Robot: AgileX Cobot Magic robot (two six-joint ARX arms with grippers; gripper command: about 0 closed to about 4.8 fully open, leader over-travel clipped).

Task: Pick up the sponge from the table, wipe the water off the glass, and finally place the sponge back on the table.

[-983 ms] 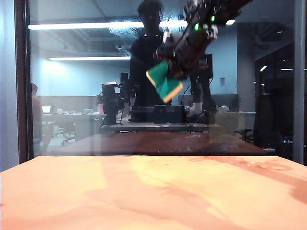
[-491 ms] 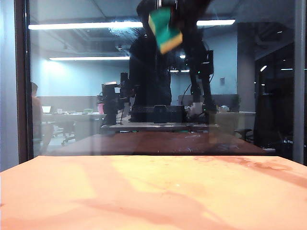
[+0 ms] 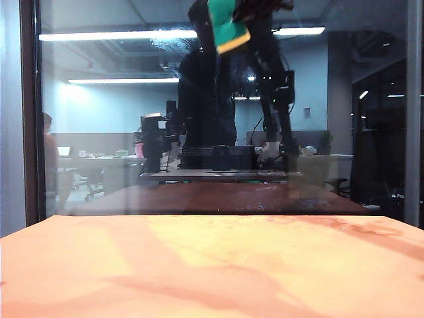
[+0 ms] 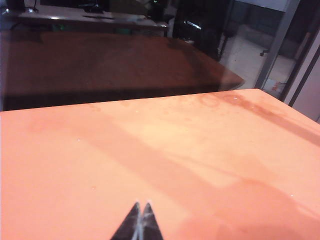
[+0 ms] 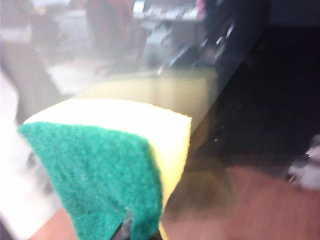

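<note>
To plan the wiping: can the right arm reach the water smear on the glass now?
Probably yes. The right end effector holds the sponge high at the glass, beside the water smear; nothing visible stands between.

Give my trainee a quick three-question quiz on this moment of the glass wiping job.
1. True or false: the sponge lies on the table.
2. Which gripper has the sponge? A) left gripper B) right gripper
3. In the exterior view, where along the glass is the sponge: near the top edge, mid height, or at the table line?

Key
1. False: it is held up against the glass, high above the table.
2. B. The right gripper is shut on it; the left gripper hangs shut over bare table with nothing in it.
3. Near the top edge, beside the hazy water smear.
</note>
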